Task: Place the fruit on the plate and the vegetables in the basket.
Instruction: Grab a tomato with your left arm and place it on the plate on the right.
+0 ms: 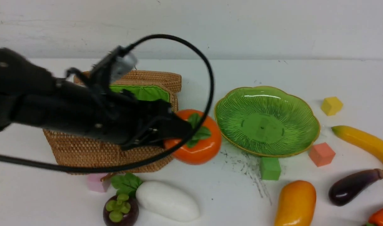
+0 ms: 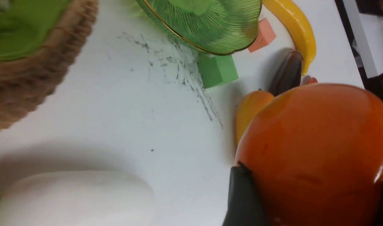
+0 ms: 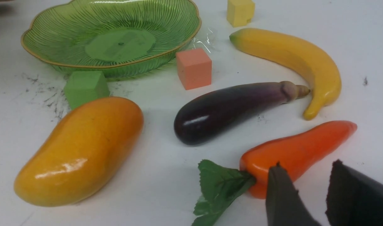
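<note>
My left gripper (image 1: 182,129) is shut on the orange persimmon (image 1: 200,146) and holds it well above the table, between the woven basket (image 1: 94,150) and the empty green plate (image 1: 266,121). In the left wrist view the persimmon (image 2: 313,150) fills the space between the fingers (image 2: 241,194). The white radish (image 1: 167,201) and mangosteen (image 1: 120,212) lie in front of the basket. Mango (image 3: 81,150), eggplant (image 3: 229,108), banana (image 3: 291,56) and pepper (image 3: 301,150) lie near the plate. My right gripper (image 3: 307,175) is open beside the pepper, holding nothing.
Foam cubes lie about: yellow (image 1: 331,105), salmon (image 1: 321,153) and green (image 1: 269,168) around the plate, pink (image 1: 97,183) at the basket's front. The basket's lid (image 1: 160,78) stands open at the back. The left arm's black cable (image 1: 207,94) loops over the basket.
</note>
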{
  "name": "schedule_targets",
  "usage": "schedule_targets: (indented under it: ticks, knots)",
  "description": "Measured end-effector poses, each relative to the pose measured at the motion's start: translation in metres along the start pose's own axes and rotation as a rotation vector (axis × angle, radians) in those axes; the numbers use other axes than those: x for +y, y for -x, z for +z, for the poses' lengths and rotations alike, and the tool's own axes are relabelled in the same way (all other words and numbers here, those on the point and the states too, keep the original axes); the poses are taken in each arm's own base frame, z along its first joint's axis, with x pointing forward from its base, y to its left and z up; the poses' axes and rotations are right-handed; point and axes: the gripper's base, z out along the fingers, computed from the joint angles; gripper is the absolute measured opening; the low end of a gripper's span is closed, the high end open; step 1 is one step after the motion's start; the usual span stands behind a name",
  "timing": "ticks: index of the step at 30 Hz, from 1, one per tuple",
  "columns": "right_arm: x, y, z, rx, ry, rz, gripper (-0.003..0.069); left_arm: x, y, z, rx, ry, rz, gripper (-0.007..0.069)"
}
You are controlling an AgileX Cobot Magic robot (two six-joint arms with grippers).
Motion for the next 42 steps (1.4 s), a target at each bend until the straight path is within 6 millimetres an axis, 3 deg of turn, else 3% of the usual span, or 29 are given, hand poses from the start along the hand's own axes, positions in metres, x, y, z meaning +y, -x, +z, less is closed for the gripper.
schedule_targets:
  ticks: [11, 17, 22, 28, 32, 38, 42]
  knots:
    - [0.000, 0.000, 0.000, 0.000, 0.000, 0.000, 0.0243, -0.020, 0.033, 0.057, 0.000, 0.030, 0.015, 0.0426]
    - [0.000, 0.000, 0.000, 0.000, 0.000, 0.000, 0.0243, -0.015, 0.085, 0.109, 0.014, 0.115, 0.068, 0.0426]
    - [0.000, 0.000, 0.000, 0.000, 0.000, 0.000, 0.0243, -0.010, 0.108, 0.145, 0.052, 0.121, 0.049, 0.0426]
    - [0.000, 0.000, 0.000, 0.000, 0.000, 0.000, 0.0243, 0.000, 0.115, 0.180, 0.073, 0.118, 0.010, 0.0426]
    - [0.000, 0.000, 0.000, 0.000, 0.000, 0.000, 0.0243, -0.004, 0.104, 0.206, 0.085, 0.111, 0.026, 0.0426]
    - [0.000, 0.000, 0.000, 0.000, 0.000, 0.000, 0.0243, -0.011, 0.089, 0.228, 0.082, 0.106, 0.046, 0.0426]
    - [0.000, 0.000, 0.000, 0.000, 0.000, 0.000, 0.0243, -0.008, 0.088, 0.232, 0.077, 0.113, 0.028, 0.0426]
